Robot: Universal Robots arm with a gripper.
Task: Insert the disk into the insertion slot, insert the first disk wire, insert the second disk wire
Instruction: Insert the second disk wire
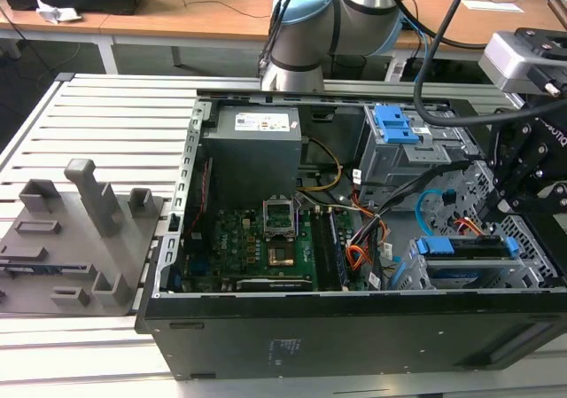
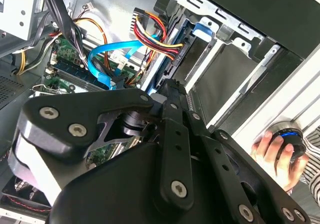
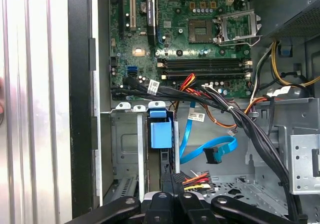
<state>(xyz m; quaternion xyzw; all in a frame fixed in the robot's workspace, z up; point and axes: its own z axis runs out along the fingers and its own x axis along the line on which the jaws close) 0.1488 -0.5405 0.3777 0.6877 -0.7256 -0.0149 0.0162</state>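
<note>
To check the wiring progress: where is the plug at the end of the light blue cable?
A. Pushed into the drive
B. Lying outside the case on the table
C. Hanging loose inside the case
C: in the first wrist view the light blue cable curls in open air and its plug ends free, joined to nothing, near the drive cage.

A robotics lab: a robot arm [image 1: 306, 35] over an open computer case [image 1: 354, 331] on a slotted aluminium tabletop [image 1: 115, 114], wooden desks [image 1: 177, 17] behind.
</note>
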